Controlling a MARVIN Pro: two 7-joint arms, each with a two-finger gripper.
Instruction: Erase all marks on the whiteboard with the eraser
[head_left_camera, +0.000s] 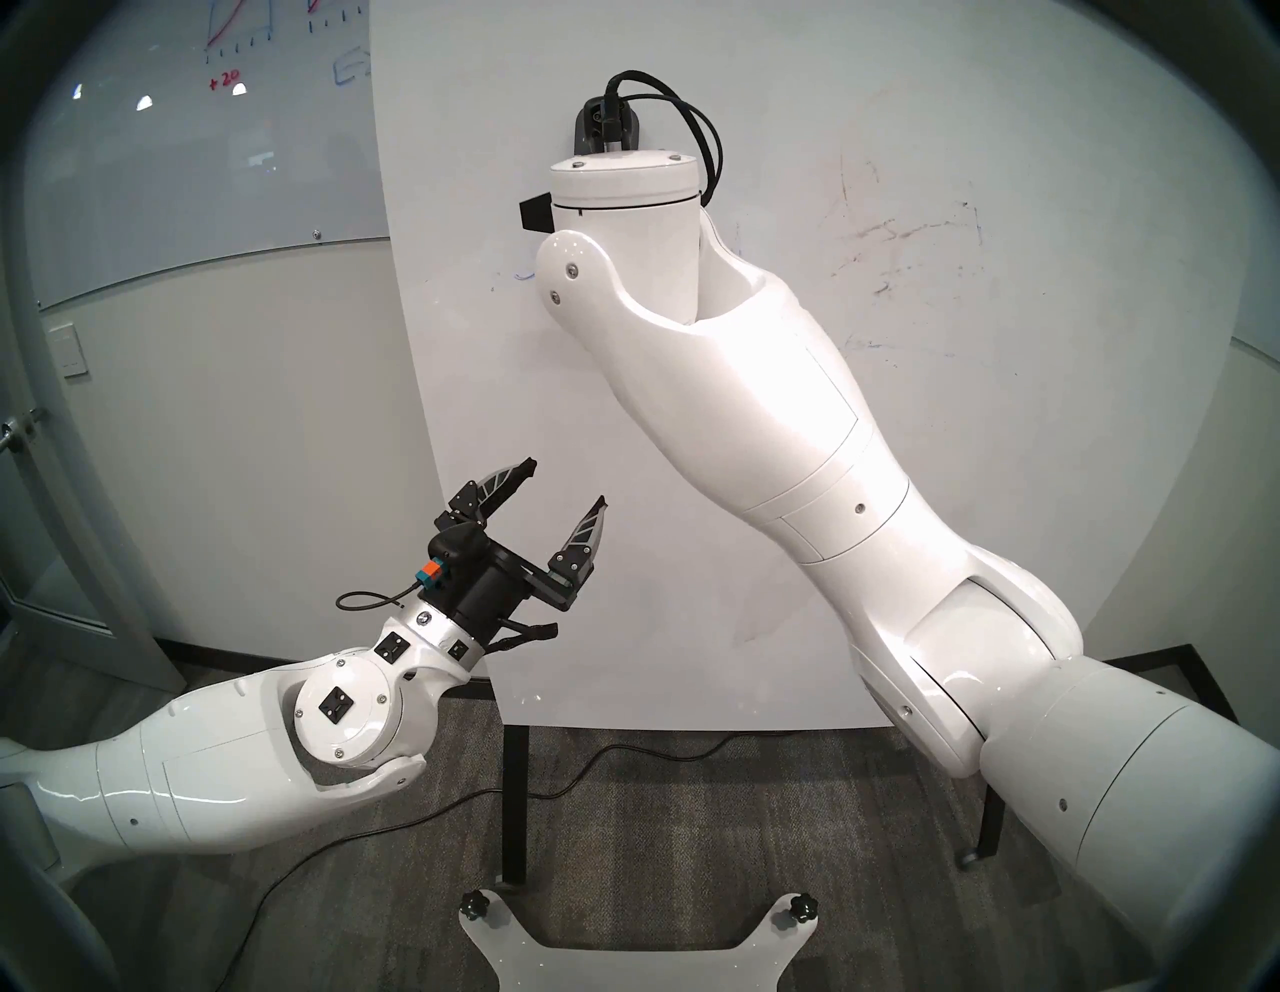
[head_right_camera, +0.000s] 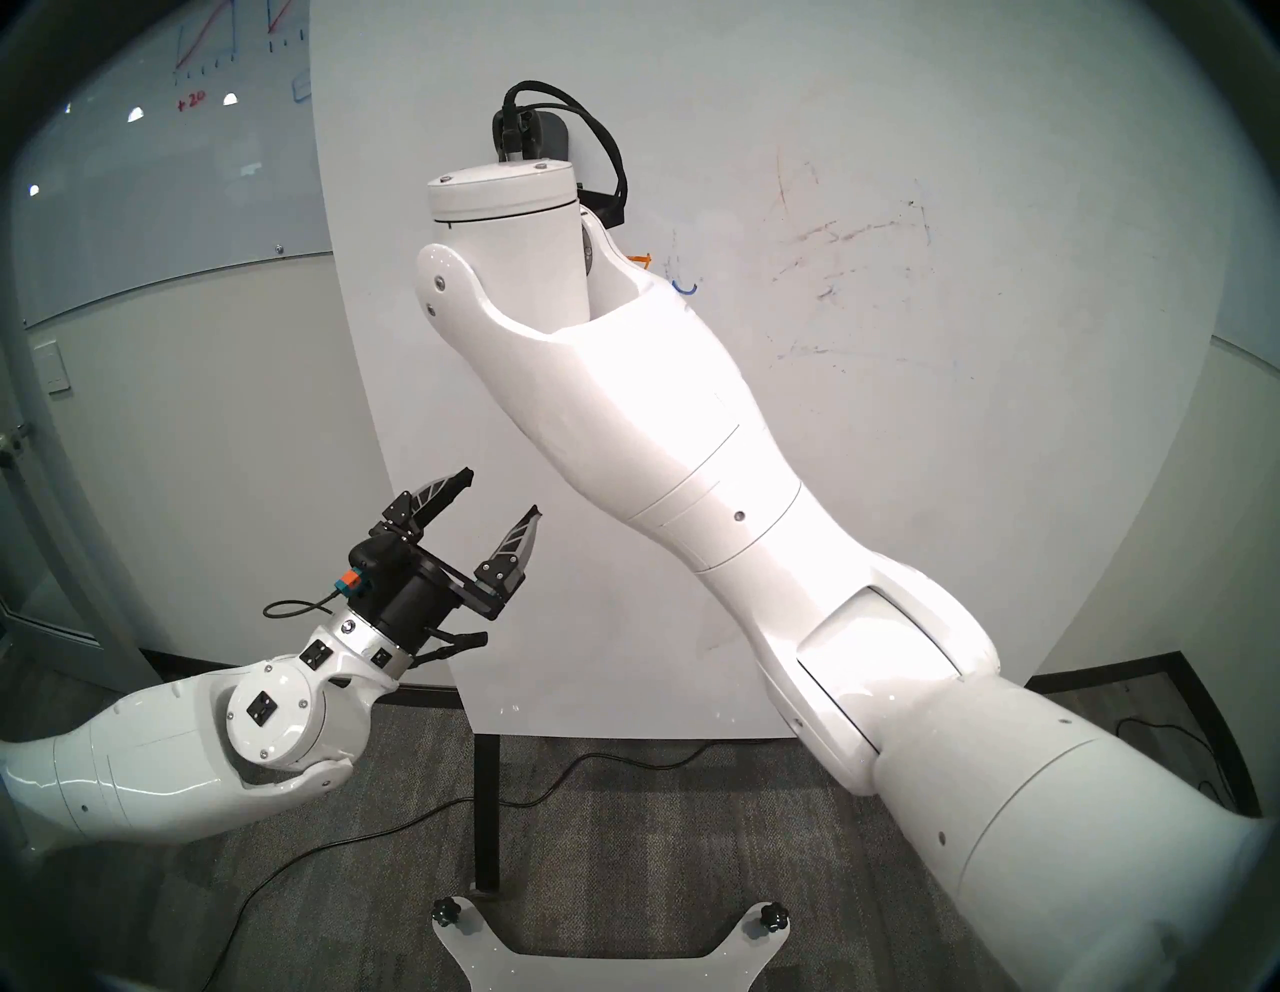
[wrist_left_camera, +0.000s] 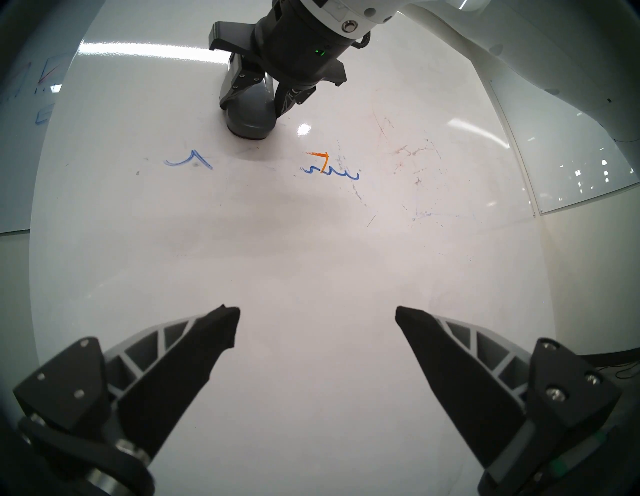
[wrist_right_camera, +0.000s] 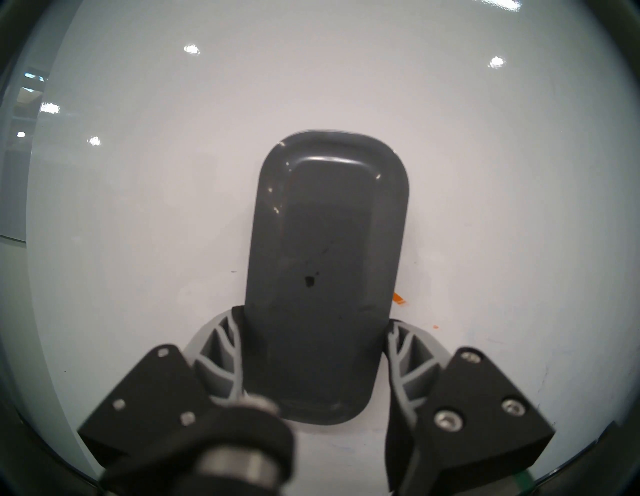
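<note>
- Fingers (wrist_right_camera: 221, 350) of the right gripper (wrist_right_camera: 311, 346) clamp the eraser (wrist_right_camera: 325, 263) against the whiteboard (wrist_left_camera: 311, 263); the left gripper (wrist_left_camera: 317, 322) hangs wide, empty.
- Mid-wipe, apparently: orange and blue marks (wrist_left_camera: 329, 168) below need a downward pass.

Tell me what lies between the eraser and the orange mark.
Left wrist view: only bare whiteboard separates the eraser from the orange mark.

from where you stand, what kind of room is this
Probably an office or meeting room: a freestanding whiteboard on black legs, a glass wall panel with graph sketches, and grey carpet with a black baseboard.
</note>
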